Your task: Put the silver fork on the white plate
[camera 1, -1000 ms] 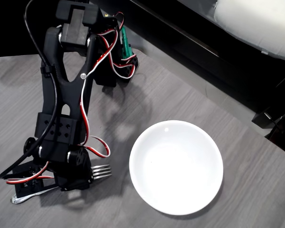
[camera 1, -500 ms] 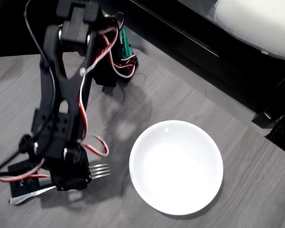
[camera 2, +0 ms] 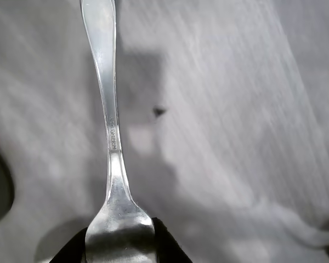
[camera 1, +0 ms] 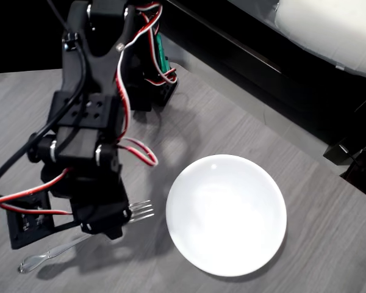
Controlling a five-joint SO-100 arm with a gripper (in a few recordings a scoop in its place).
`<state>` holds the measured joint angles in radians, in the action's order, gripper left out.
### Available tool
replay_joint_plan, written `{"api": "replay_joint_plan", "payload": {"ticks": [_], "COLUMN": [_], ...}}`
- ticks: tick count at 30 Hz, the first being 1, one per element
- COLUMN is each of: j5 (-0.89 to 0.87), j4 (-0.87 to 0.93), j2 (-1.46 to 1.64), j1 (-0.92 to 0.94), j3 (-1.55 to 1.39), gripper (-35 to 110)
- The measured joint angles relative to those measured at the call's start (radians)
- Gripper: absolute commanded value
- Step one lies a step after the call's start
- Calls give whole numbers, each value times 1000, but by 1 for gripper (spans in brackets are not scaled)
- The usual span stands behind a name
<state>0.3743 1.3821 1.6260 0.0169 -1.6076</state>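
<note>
One slim silver fork (camera 2: pixel 111 131), stiff and slippery, sits clenched at its neck in the hand (camera 1: pixel 104 221); handle-heavy, it may pivot. The white plate (camera 1: pixel 226 213) waits beside its tines.

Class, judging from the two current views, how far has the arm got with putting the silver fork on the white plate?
Done: the gripper has closed on the silver fork near its neck, as the wrist view shows. In hand: the fork seems held above the table, tines toward the white plate. Left: carry it across and release it; the plate holds nothing yet.
</note>
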Motion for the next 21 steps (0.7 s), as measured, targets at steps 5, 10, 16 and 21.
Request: {"api": "replay_joint_plan", "payload": {"ticks": [5, 10, 16, 21], "j5": [-63, -124, -210, -261], "j4": [34, 46, 31, -12], "j2": [34, 37, 34, -63], "j1": [-121, -279, -449, -594], "j3": [0, 0, 0, 18], "gripper": [0, 0, 0, 0]}}
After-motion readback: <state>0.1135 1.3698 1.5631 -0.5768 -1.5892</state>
